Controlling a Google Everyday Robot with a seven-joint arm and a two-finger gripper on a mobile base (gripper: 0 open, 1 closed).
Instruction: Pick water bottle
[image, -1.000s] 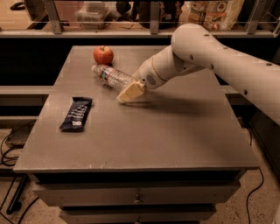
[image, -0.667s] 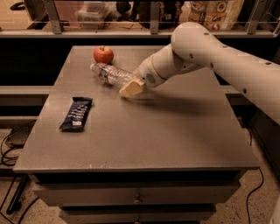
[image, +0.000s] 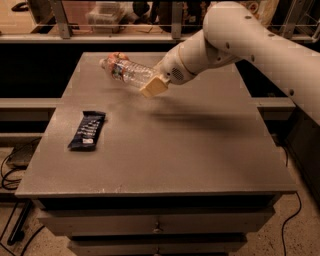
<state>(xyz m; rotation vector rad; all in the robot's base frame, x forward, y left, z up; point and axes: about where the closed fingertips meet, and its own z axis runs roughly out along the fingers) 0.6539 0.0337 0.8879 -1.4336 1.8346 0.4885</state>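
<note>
The water bottle (image: 127, 71) is a clear ribbed plastic bottle with a colourful label band near its neck. It is off the table at the back left and tilted, with its cap end pointing up and left. My gripper (image: 150, 84), with its pale fingers (image: 154, 87), is shut on the bottle's base end. The white arm (image: 235, 35) reaches in from the upper right.
A dark blue snack bar wrapper (image: 87, 130) lies on the left of the grey table (image: 190, 150). A red patch behind the bottle's neck may be the apple (image: 117, 55), mostly hidden. A railing and shelf run behind the table. Drawers sit below its front edge.
The bottle was lying on the table beside the apple with my gripper at it. Now it is held up off the surface and tilted, covering the apple.
</note>
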